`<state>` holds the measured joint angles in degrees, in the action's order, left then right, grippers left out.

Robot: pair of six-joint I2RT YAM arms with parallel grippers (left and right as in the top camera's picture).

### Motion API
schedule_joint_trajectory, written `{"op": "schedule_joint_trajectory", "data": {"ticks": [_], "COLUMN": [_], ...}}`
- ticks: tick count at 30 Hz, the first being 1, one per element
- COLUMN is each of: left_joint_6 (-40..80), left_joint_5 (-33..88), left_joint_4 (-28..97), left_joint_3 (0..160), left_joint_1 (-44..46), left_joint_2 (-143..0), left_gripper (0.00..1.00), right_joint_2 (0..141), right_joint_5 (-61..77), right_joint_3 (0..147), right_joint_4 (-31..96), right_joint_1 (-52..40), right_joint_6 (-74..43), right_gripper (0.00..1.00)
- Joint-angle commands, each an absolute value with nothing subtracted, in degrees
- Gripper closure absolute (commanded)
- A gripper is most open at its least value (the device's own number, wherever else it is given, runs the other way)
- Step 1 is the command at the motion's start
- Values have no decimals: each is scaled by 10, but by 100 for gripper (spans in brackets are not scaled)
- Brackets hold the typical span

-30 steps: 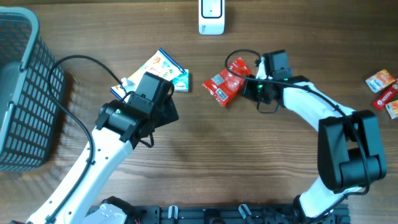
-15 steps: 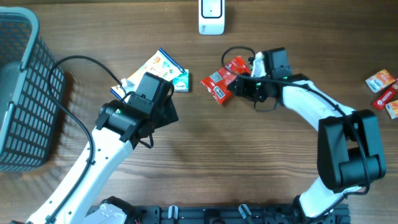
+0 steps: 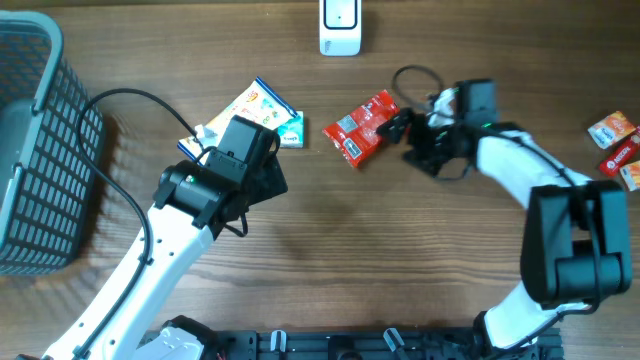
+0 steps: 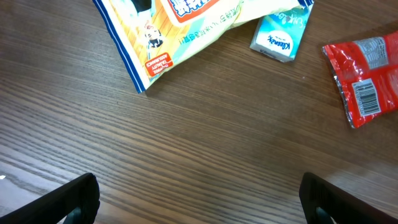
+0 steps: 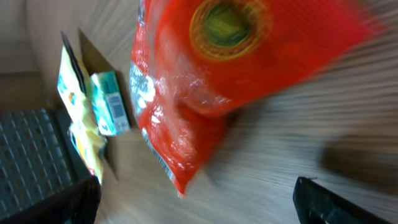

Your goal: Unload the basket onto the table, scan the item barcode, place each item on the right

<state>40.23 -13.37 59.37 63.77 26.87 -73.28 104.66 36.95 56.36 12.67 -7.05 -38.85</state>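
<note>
**Wood-grain desk (image 3: pixel 330 250): red packet (image 3: pixel 358 127) lies loose ahead of released fingers**

Brown planks run across the desk, matte and bare between the scattered goods. The right fingers (image 5: pixel 333 200) stand spread wide with nothing between them. The red packet rests just ahead of them, flat on the wood and apart from both tips. It is a crinkly, glossy foil pouch, soft-edged and slightly puffed. From the left wrist view its white barcode (image 4: pixel 367 98) faces upward, which probably suits a reading from above. The white scanner (image 3: pixel 340 27), a smooth rounded block, sits well beyond the right fingers and off to one side. The packet therefore looks parked partway rather than presented.

The left fingers (image 4: pixel 71 199) are likewise released and hold nothing. Ahead of them lie a yellow snack bag (image 4: pixel 180 31), slick and printed, and a small teal tissue pack (image 4: pixel 280 37), boxy and soft. The bag's corner overlaps the pack. A dark mesh basket (image 3: pixel 40 150) stands far out to the side of the left fingers, likely for finished items.
</note>
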Motion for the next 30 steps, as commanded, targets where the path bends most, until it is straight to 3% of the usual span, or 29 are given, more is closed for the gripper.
{"op": "schedule_joint_trajectory", "data": {"ticks": [1, 10, 17, 20, 26, 30], "left_joint_6": [410, 410, 410, 410, 410, 410], "left_joint_5": [-128, -126, -124, -124, -124, -124], "left_joint_4": [601, 612, 616, 618, 622, 625], "left_joint_3": [642, 642, 642, 642, 642, 642], "left_joint_1": [265, 265, 265, 265, 265, 265], "left_joint_2": [-733, -733, -733, -733, -733, -733], "left_gripper": [0, 0, 0, 0, 0, 0], "right_joint_2": [1040, 1078, 1124, 1138, 1140, 1140], "right_joint_5": [335, 242, 239, 237, 247, 315], "right_joint_3": [530, 529, 530, 530, 530, 530], "right_joint_4": [52, -4, -81, -91, -120, -167], "right_joint_1": [-107, -128, -127, -127, -126, -117], "right_joint_6": [-501, -549, -563, -571, -565, -555], "right_gripper": [1, 5, 22, 42, 96, 96]}}
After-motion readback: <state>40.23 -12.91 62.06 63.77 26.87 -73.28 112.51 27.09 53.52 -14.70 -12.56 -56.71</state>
